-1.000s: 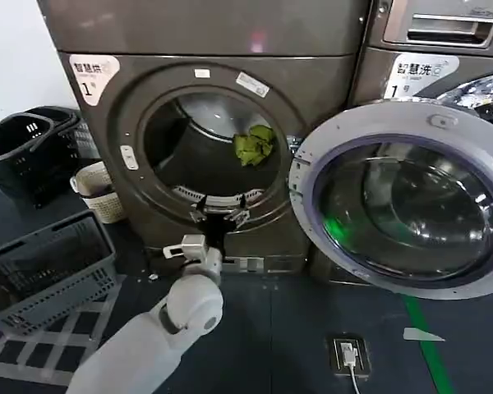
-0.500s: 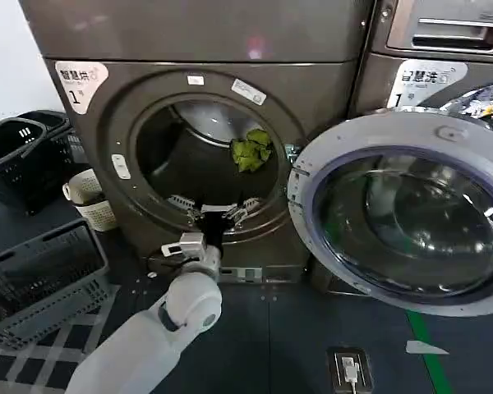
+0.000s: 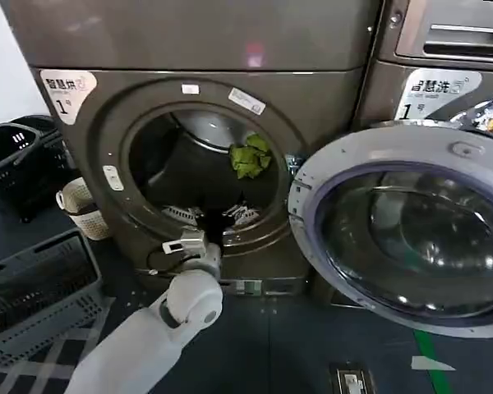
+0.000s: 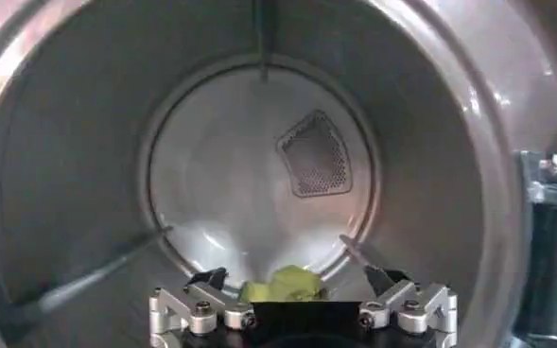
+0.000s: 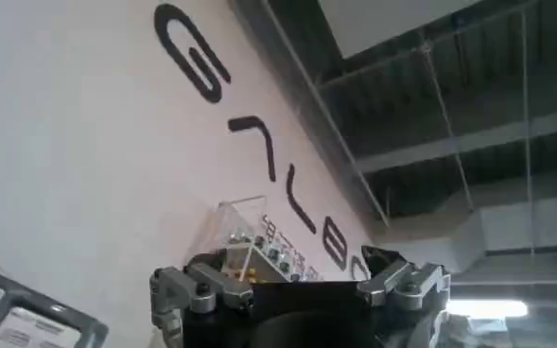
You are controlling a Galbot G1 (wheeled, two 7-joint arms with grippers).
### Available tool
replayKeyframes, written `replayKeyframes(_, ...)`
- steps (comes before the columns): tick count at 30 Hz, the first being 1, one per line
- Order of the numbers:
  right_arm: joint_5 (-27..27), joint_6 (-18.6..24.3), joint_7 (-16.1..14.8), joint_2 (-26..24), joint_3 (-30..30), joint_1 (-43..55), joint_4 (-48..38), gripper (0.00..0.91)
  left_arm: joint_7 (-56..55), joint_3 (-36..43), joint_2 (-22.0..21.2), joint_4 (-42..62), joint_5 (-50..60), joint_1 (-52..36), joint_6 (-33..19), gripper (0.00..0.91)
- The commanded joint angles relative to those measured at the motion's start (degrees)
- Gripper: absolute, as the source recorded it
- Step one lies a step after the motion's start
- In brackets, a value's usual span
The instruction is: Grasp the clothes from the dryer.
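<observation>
The dryer (image 3: 82, 148), bronze-grey with a white "1" label, stands with its round drum opening uncovered. The clothes (image 3: 248, 158), a small yellow-green lump, lie inside the drum toward its right side. My left gripper (image 3: 214, 217) reaches in over the lower rim of the opening, open, below and short of the clothes. In the left wrist view the clothes (image 4: 283, 284) rest on the drum floor just beyond the open left gripper (image 4: 295, 280), not touched. My right gripper (image 5: 292, 267) points up at a lettered wall, open and holding nothing.
The dryer's round glass door (image 3: 403, 230) hangs open on the right, in front of the neighbouring machine (image 3: 444, 57). Dark baskets (image 3: 12, 164), a beige basket (image 3: 76, 205) and a grey crate (image 3: 33, 283) stand on the floor at the left.
My left gripper has pushed forward from the outer rim into the drum mouth. The head view has closed in on the dryer.
</observation>
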Motion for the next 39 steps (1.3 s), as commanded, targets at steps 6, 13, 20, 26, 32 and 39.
replayKeyframes(6, 0.01, 0.04, -0.1, -0.4, -0.01, 0.12, -0.12, 0.907, 0.03, 0.05, -0.01, 0.37, -0.07, -0.2, 0.04, 0.907)
replayKeyframes(13, -0.03, 0.02, -0.15, -0.56, -0.18, 0.28, -0.19, 0.907, 0.03, 0.11, -0.08, 0.85, -0.07, -0.54, 0.07, 0.907)
replayKeyframes(20, -0.03, 0.05, -0.26, -0.63, -0.17, 0.34, -0.18, 0.907, 0.02, 0.1, -0.24, 0.9, 0.0, -0.46, 0.06, 0.907)
replayKeyframes(26, -0.01, 0.06, -0.36, -0.51, -0.12, 0.31, -0.06, 0.907, 0.05, -0.1, -0.29, 0.94, -0.02, -0.47, 0.05, 0.907)
replayKeyframes(32, 0.03, 0.08, -0.42, -0.36, -0.04, 0.22, 0.03, 0.907, 0.09, -0.41, -0.27, 0.93, 0.0, -0.31, 0.03, 0.907)
replayKeyframes(39, 0.1, 0.1, -0.46, -0.37, 0.14, 0.12, 0.1, 0.907, 0.09, -0.57, -0.3, 0.85, 0.06, -0.28, 0.01, 0.907)
